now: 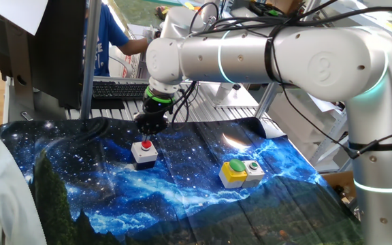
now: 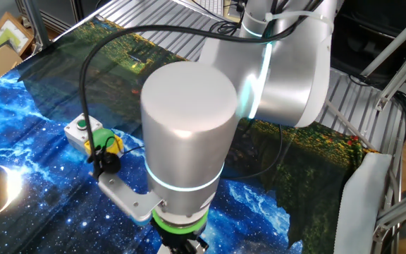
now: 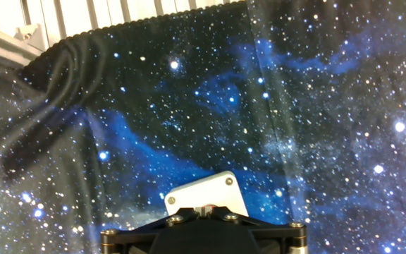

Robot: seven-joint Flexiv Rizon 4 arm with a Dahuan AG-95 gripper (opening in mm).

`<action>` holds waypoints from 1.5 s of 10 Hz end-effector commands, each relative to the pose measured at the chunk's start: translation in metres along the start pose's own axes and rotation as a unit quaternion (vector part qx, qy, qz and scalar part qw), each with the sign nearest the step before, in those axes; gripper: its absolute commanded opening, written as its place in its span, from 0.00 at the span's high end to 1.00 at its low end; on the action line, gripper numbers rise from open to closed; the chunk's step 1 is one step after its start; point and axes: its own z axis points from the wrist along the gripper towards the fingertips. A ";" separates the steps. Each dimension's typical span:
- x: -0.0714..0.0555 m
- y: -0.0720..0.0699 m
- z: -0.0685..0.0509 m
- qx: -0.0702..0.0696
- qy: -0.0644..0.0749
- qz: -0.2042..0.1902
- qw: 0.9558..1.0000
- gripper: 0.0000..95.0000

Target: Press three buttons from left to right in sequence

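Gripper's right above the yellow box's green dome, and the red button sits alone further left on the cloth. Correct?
Not quite. In one fixed view the gripper is right above the red button, not the green dome. The rest holds: the red button sits alone on the cloth, left of the yellow box, which sits against the white box.

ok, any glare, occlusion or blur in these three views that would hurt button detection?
One fixed view: sharp, a bright crescent printed on the cloth behind the yellow box; red button clear. The other fixed view: the arm fills the frame, red button hidden. Hand view: the gripper body blocks the bottom edge, only a white box corner shows.
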 end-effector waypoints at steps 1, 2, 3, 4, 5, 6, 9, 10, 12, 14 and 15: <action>-0.001 0.002 -0.005 0.004 0.013 0.001 1.000 1.00; -0.001 0.002 -0.005 0.008 0.014 0.001 1.000 1.00; 0.000 0.002 -0.004 0.009 0.014 0.002 1.000 1.00; 0.000 0.002 -0.002 0.008 0.014 0.003 1.000 1.00; -0.001 0.002 0.003 0.008 0.013 0.004 1.000 1.00; -0.001 0.001 0.008 0.008 0.012 0.004 1.000 1.00; 0.001 -0.001 0.023 0.002 0.009 0.008 1.000 1.00; 0.002 -0.001 0.029 0.001 0.005 0.008 1.000 1.00; 0.004 -0.001 0.029 0.004 0.004 0.009 1.000 1.00; 0.004 -0.001 0.024 0.006 0.007 0.012 1.000 1.00; 0.005 -0.002 0.028 0.006 0.007 0.012 1.000 1.00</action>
